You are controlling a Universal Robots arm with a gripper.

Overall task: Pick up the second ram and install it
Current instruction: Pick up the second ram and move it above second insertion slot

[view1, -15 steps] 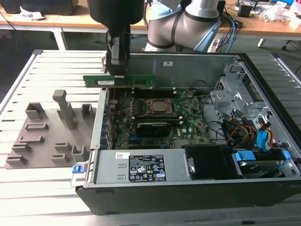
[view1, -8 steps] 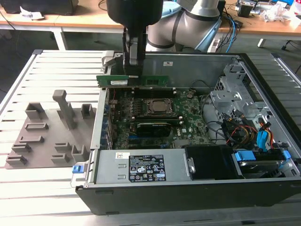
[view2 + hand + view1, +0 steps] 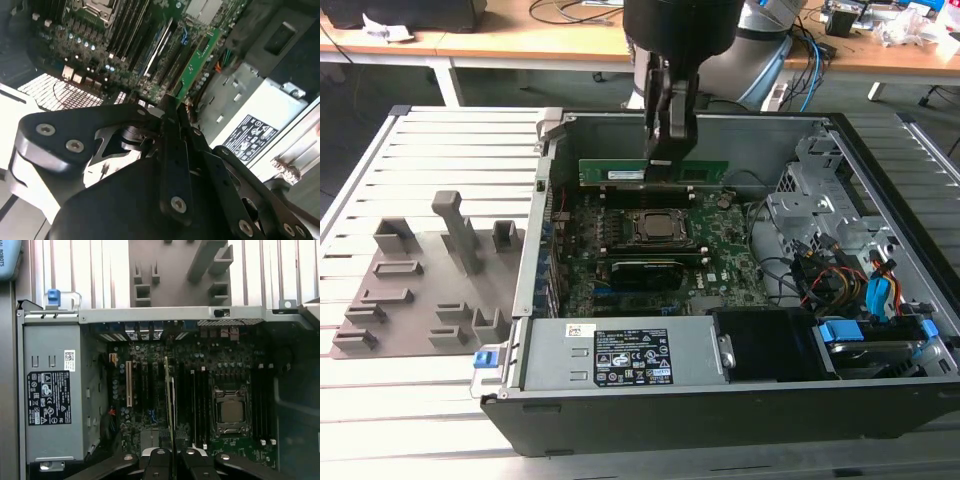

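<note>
The gripper (image 3: 663, 150) holds the second ram (image 3: 620, 172) above the open computer case (image 3: 620, 415). Its fingers are closed narrowly on the upper edge of the stick, near its middle, and the stick stands on its edge with the contacts facing down.

In the exterior view, the long axis of the stick runs from the exterior view's left to its right. It hangs over the motherboard (image 3: 725, 255) on the near side of the CPU socket (image 3: 660, 228), roughly above the black card with a heatsink (image 3: 645, 272).

In the first wrist view the stick (image 3: 168, 390) appears edge-on as a thin green line going straight out from between the fingertips. This line is parallel to the black memory slots (image 3: 192, 400), which lie between it and the socket. The stick's axis therefore already agrees with the slots, and what matters is the small sideways offset and the height.

In the second wrist view the green board (image 3: 200, 55) extends away from the fingers over the slots. I judge it is not yet seated, and its lower edge is still well above the slots.
</note>
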